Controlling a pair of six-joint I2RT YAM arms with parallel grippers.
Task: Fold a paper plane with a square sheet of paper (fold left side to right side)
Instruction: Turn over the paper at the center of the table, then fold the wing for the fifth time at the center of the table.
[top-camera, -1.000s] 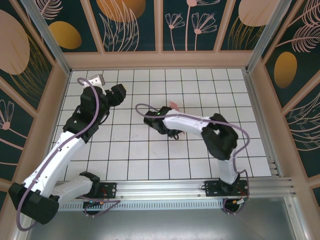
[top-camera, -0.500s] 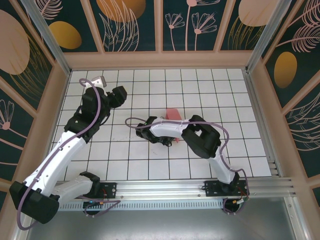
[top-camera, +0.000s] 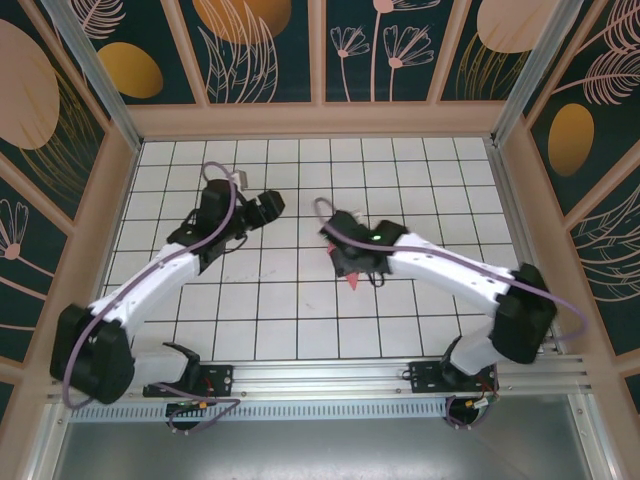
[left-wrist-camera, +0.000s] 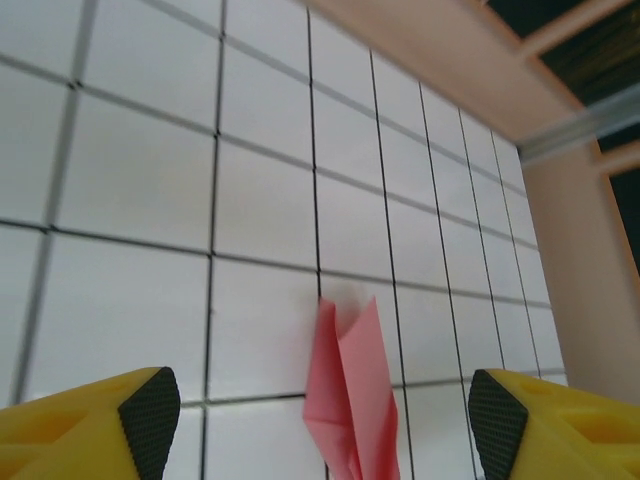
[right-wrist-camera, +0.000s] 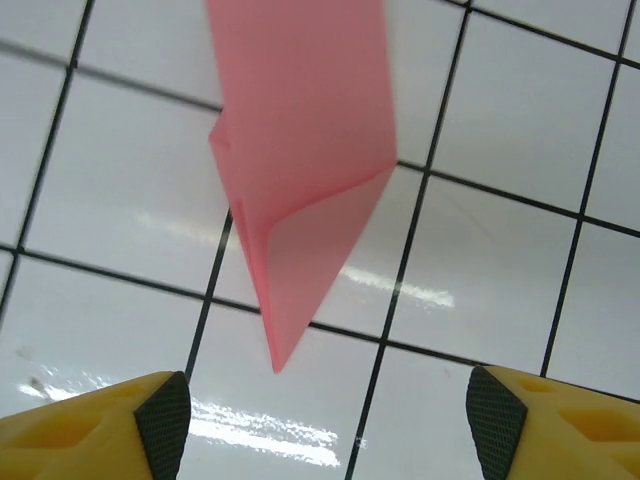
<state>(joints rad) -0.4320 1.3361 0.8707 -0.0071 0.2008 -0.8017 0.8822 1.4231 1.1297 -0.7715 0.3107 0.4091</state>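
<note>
Though it is only a scrap of thin pink paper, the paper plane (top-camera: 353, 281) looks tricky to handle: feather-light, floppy, likely to skid on the glossy grid table (top-camera: 300, 320) and crumple under a hard pinch. It lies just right of the top view's centre, its point toward the bottom edge. Directly over it hangs the right gripper (right-wrist-camera: 327, 410), yellow fingers (right-wrist-camera: 90, 440) spread wide, holding nothing. The best bite, I'd say, is the layered centre crease. Farther up and left, the left gripper (top-camera: 270, 205) gapes empty too.
</note>
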